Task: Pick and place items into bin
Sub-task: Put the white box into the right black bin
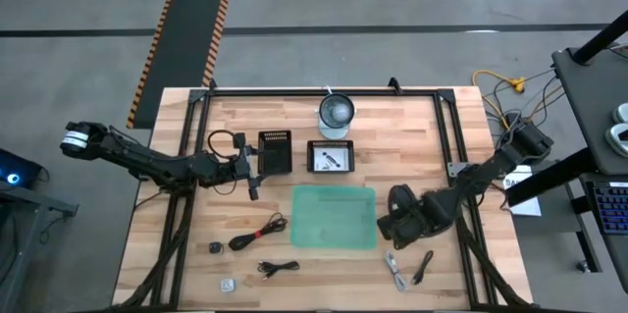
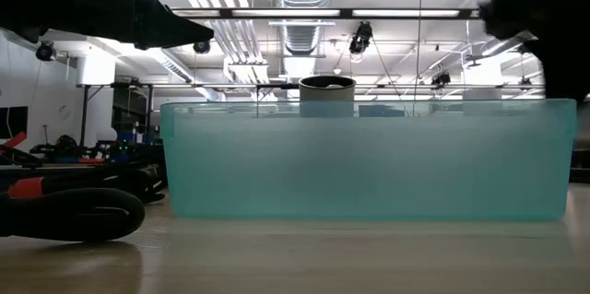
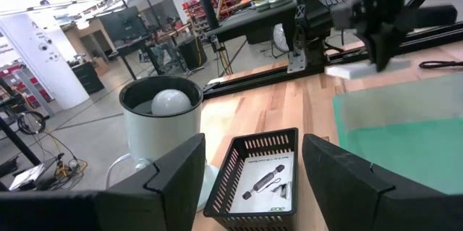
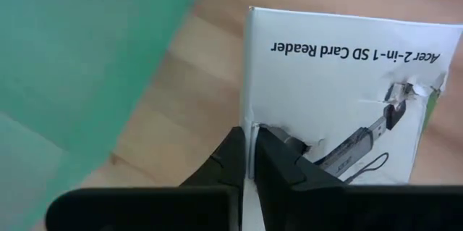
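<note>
My right gripper (image 1: 395,221) is shut on a white printed card (image 4: 340,101) just right of the translucent green bin (image 1: 336,217). It also shows in the left wrist view (image 3: 376,32) with the card (image 3: 351,72) below it. My left gripper (image 1: 253,174) is open and empty, left of a black basket (image 1: 275,153). Black coiled cables (image 1: 257,234) (image 1: 278,268), a small black piece (image 1: 215,247), a small white piece (image 1: 228,285), a whitish short cable (image 1: 395,269) and a thin black cable (image 1: 424,266) lie on the table near its front edge. My right gripper pinches the card by one edge (image 4: 249,126), where its printed face is torn, between its two fingers. The card juts out ahead of the fingers, over the wood beside the bin. In the left wrist view it looks clear of the table, about level.
A black tray (image 1: 330,157) holding another card stands behind the bin, with a white cup (image 1: 336,115) holding a ball behind it. Black frame rails (image 1: 324,91) run along the table's far and side edges. In the low view the bin wall (image 2: 369,160) fills the middle.
</note>
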Controlling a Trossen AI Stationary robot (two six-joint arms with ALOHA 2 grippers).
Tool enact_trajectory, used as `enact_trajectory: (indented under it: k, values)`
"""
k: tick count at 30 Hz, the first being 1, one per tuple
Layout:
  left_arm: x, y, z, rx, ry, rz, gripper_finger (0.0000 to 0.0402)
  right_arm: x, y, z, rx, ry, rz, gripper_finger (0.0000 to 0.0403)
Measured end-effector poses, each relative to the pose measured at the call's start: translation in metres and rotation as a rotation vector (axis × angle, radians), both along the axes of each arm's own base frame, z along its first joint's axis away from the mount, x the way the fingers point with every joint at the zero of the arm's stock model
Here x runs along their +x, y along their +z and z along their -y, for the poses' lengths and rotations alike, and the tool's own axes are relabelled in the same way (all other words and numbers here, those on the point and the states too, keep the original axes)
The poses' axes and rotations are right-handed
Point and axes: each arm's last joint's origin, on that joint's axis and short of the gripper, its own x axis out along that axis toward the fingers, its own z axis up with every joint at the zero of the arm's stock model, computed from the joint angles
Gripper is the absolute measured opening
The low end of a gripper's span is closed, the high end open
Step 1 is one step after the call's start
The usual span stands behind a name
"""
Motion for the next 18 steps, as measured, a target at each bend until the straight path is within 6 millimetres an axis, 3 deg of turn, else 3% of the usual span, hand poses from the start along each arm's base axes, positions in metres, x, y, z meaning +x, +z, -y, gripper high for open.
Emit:
enact_trajectory:
  k: [7,12,18]
  values:
    - [0.0,0.0,0.0,0.0,0.0,0.001,0.0215,0.032,0.05,0.017,-0.202,0.312,0.065,0.0009]
    - [0.0,0.004,0.0,-0.009,0.0,0.042,0.0215,0.053,0.081,0.041,-0.309,0.551,0.059,0.0009]
    - [0.0,0.006,0.0,-0.013,0.0,0.061,0.0215,0.072,0.095,0.082,-0.363,0.669,0.049,0.0009]
